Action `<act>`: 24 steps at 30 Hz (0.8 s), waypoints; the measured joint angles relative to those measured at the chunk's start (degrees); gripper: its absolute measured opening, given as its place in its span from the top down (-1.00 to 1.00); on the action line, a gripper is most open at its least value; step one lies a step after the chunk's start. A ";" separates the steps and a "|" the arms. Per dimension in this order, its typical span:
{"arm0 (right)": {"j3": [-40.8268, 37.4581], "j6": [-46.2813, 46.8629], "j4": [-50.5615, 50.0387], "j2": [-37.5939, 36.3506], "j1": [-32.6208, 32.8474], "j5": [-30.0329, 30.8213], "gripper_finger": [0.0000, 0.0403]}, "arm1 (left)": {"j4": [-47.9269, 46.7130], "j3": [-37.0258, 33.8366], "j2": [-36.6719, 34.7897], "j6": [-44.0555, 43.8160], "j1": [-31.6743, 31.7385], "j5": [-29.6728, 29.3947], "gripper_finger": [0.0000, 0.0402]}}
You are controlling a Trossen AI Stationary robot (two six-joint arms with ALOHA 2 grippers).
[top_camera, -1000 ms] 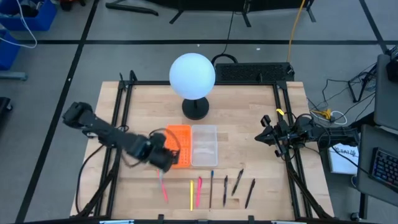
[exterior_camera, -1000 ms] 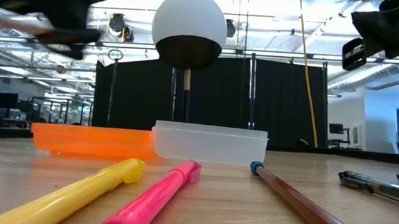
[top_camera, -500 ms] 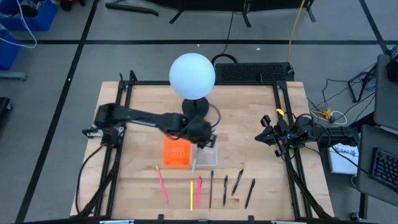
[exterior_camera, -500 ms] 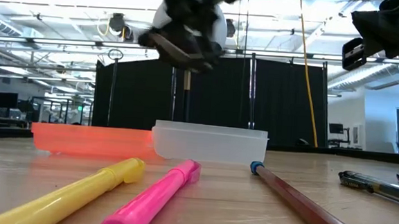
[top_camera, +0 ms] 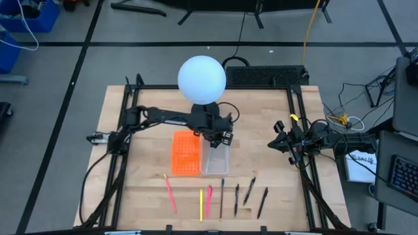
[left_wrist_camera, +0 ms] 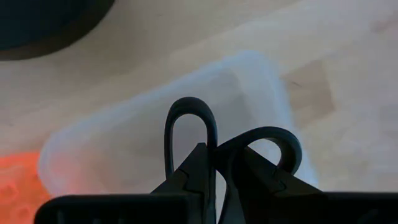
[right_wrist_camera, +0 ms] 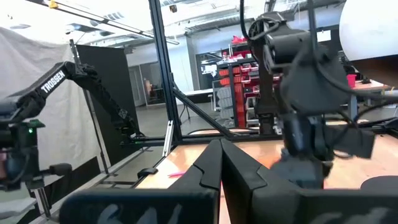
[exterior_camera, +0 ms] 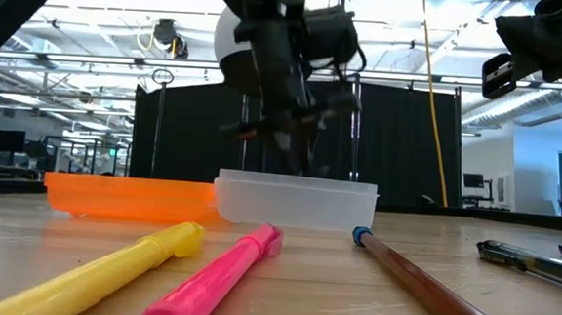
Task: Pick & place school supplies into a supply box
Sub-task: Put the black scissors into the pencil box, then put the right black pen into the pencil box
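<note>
The table [top_camera: 274,173] carries the box [top_camera: 216,158], its clear half directly under the left gripper [top_camera: 221,138]. That claw is clamped on the scissors [left_wrist_camera: 214,140], seemingly blades-down, though the blades are hidden. Pens [top_camera: 222,198] lie nearer the front. The right gripper [top_camera: 282,145], pinched closed, waits well right of the box.

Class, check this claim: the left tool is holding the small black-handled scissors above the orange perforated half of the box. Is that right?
Not quite. The left tool does hold the small black-handled scissors, but above the clear plastic tray, not the orange perforated half. The left wrist view shows this.
</note>
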 joint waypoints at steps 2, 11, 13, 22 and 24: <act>0.01 0.00 0.01 0.00 0.00 0.00 1.00 | 0.32 0.00 1.05 0.07 0.36 0.01 0.71; 0.01 0.00 -0.42 0.00 0.00 0.00 1.00 | 0.40 0.02 3.83 0.22 0.54 1.63 0.68; 0.02 0.02 -0.44 0.00 0.00 -0.02 1.00 | 0.42 0.02 3.81 0.59 0.48 1.71 0.54; 0.02 0.02 -0.77 0.06 0.00 -0.11 1.00 | -1.41 0.44 -0.86 3.19 -0.70 -1.59 -0.03; 0.02 0.02 -0.96 0.17 0.00 -0.13 1.00 | -2.40 0.42 -3.07 5.20 -1.40 -4.12 -0.06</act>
